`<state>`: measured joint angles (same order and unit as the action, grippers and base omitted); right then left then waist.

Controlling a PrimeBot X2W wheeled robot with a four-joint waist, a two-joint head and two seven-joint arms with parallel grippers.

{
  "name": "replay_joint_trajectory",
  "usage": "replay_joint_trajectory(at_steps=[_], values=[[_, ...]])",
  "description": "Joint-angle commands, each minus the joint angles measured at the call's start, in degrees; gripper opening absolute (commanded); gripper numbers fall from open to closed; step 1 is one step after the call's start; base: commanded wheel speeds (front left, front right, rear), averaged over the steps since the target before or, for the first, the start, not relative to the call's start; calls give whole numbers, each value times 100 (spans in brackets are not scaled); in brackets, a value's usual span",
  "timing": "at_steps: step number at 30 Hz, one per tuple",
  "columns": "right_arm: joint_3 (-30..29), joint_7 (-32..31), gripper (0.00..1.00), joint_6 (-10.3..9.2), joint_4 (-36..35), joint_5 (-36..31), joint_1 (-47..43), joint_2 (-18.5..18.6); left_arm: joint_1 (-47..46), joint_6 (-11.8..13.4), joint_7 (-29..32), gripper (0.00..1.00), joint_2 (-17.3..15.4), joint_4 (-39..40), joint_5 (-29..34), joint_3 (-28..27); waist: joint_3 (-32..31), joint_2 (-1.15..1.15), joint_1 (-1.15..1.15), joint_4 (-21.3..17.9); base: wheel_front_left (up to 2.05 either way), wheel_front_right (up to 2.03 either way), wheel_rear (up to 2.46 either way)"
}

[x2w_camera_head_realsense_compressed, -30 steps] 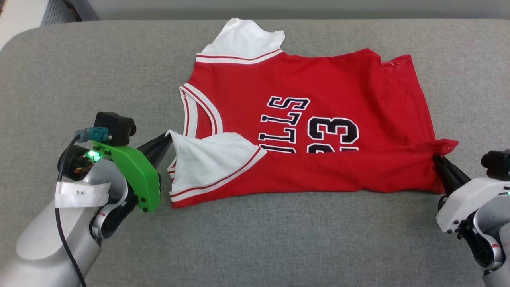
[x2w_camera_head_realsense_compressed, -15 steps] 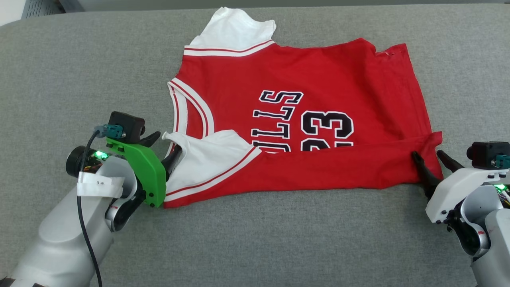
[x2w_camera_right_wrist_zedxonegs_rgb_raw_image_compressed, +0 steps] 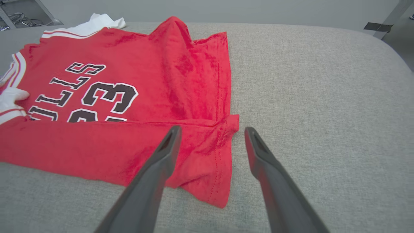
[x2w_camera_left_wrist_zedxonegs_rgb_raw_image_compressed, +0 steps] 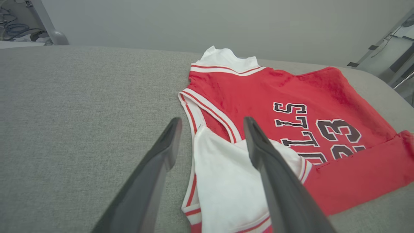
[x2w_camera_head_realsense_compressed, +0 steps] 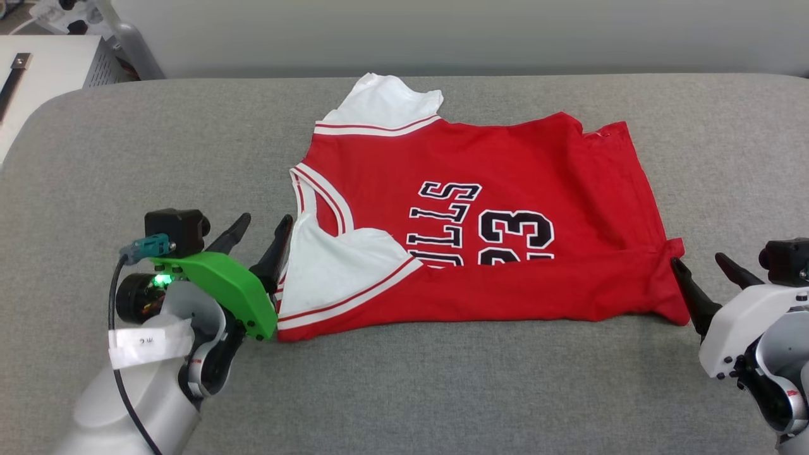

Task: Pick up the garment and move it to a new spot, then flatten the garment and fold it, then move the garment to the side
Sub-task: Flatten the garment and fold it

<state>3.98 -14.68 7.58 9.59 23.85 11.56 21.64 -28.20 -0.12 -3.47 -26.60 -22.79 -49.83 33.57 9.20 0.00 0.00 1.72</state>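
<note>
Red shirt (x2w_camera_head_realsense_compressed: 480, 158) flat on the grey tabletop (x2w_camera_head_realsense_compressed: 404, 379), lettering up, near edge folded over onto the number. Left claw (x2w_camera_head_realsense_compressed: 265, 219) spread wide and empty, just beside the shirt's white sleeve (x2w_camera_head_realsense_compressed: 335, 265) at the collar end. Right claw (x2w_camera_head_realsense_compressed: 698, 258) likewise wide open, holding nothing, at the shirt's hem corner, one finger above the cloth. Likely trouble: pinching only the top layer and peeling the fold (x2w_camera_head_realsense_compressed: 537, 291) back open; snagging the loose sleeve and dragging it askew; uneven pulls from the two ends, wrinkling the shirt.
</note>
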Motion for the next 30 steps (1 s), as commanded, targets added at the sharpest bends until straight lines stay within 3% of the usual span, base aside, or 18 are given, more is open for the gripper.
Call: replay_joint_trajectory(at_steps=[1,10,16,21,30], values=[[-66,-144,100,-9,-190,-62,-149,-25,205,172,23,100,-60,216,-44,-34,-60,0,0,31,0,0,0],[-392,-1130,100,-9,-1316,-331,-801,-322,1177,1275,735,100,-509,1614,-62,21,-8,0,0,-36,0,0,0],[-561,-1672,100,-9,-1836,-467,-1029,-526,1455,1767,1563,100,-829,2148,4,298,159,0,0,-109,0,0,0],[-597,-1841,100,-9,-2111,-571,-1062,-644,1392,2013,1747,100,-864,2233,73,321,412,0,0,-200,0,0,0],[-607,-1819,100,-9,-2155,-662,-941,-653,1196,2027,1734,100,-763,1771,93,317,689,0,0,-305,0,0,0]])
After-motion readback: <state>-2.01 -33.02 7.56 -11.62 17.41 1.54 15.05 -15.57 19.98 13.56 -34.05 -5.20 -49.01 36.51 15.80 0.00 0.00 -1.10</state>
